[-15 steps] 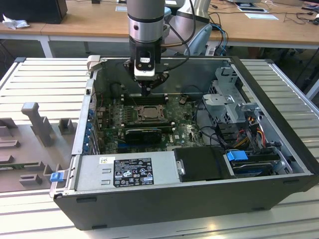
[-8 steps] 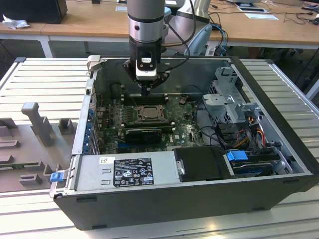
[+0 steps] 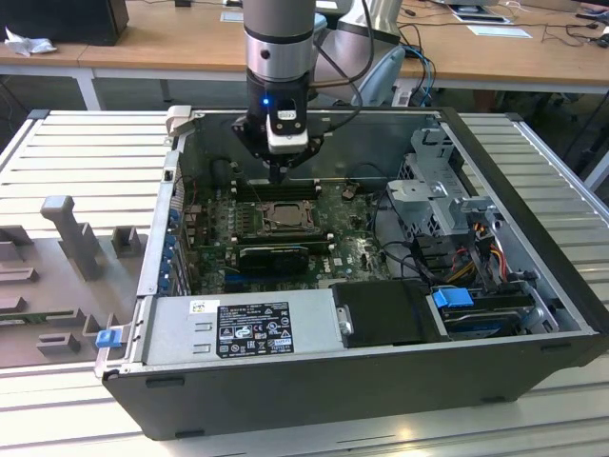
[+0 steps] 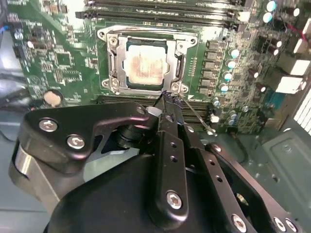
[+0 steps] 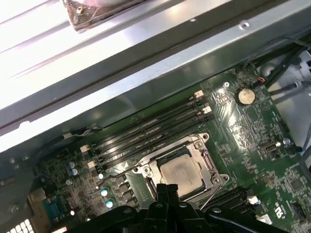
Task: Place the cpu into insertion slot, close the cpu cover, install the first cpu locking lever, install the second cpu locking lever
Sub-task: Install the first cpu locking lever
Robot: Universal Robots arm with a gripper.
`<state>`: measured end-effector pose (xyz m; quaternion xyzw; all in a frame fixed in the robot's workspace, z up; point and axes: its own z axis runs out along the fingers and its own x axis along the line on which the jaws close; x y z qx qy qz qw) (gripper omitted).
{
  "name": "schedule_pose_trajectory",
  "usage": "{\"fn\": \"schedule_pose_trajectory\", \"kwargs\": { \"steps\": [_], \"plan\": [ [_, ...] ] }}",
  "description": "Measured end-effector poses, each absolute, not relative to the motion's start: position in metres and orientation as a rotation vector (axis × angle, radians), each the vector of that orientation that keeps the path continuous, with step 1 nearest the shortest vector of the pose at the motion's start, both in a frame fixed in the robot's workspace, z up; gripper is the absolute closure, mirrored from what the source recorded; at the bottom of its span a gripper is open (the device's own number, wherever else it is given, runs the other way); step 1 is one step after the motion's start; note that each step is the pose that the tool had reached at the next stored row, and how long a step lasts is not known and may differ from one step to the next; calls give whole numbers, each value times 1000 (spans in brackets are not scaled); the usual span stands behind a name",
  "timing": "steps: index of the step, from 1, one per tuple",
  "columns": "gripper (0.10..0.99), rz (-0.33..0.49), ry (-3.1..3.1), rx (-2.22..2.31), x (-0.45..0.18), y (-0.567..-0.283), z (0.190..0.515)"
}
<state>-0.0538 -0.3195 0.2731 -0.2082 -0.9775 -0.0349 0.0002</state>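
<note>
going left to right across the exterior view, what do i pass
grey upright fixture → blue clip at the case corner → cpu on the motherboard → metal drive cage

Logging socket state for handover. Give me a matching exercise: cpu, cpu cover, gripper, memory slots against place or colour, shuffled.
1 cpu
2 cpu cover
3 gripper
4 memory slots

A long, black, beside the insertion slot
B silver frame, down around the cpu
C above the insertion slot
D pale, in the insertion slot

Pairs: 1-D, 2-B, 3-C, 4-A
</note>
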Motion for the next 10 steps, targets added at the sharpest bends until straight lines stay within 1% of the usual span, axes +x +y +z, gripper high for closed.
{"fn": "schedule_pose_trajectory", "kwargs": {
  "steps": [10],
  "plan": [
    [980,-109,-3109,-392,-54,-320,273]
  ]
}}
